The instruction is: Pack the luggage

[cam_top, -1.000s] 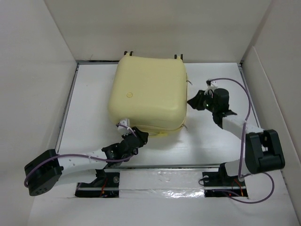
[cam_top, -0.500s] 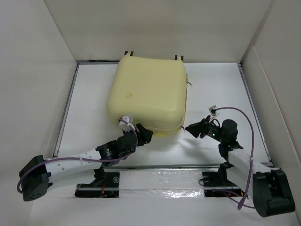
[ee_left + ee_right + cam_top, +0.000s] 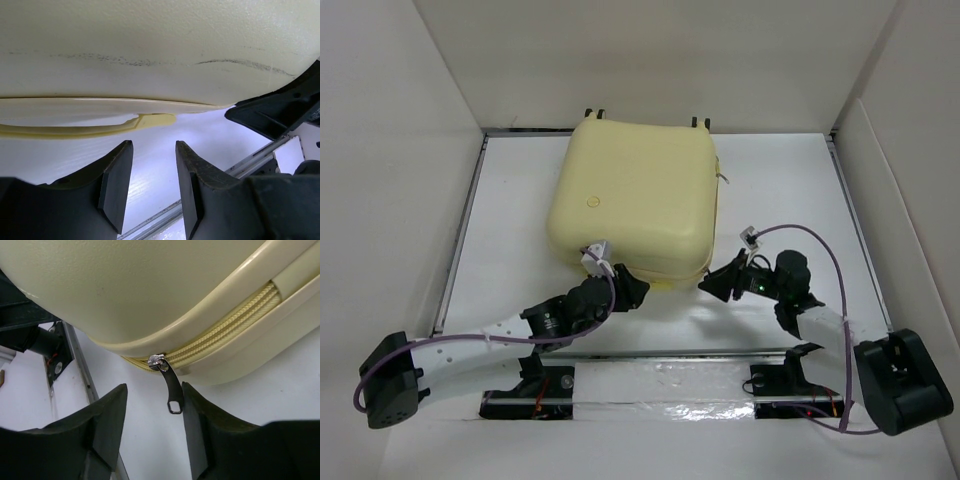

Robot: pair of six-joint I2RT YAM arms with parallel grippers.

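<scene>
The luggage [image 3: 635,205] is shut and lying flat, mid-table toward the back, with its far edge right up near the back wall [image 3: 650,60]. There's a narrow strip of white table [image 3: 790,190] on its left and a wider bare patch on its right, so that's where the elbow room is. Side walls box the whole thing in.

Both arms are tucked at the near edge. The left gripper [image 3: 638,290] sits just at the middle of the shell's near edge and the right gripper [image 3: 710,285] at the near-right corner.

From above you can't tell what the fingers are doing. The wrist cams do show it. On the left one, the fingers [image 3: 117,185] are spread with nothing between them, under the shell's lip, where a yellow strip [image 3: 150,120] pokes out. On the right one, the fingers [image 3: 107,425] are also spread, and a dark zipper pull [image 3: 170,387] dangles off the yellow zipper [image 3: 235,320] right over the gap, not pinched. A metal rail [image 3: 80,365] shows behind.
</scene>
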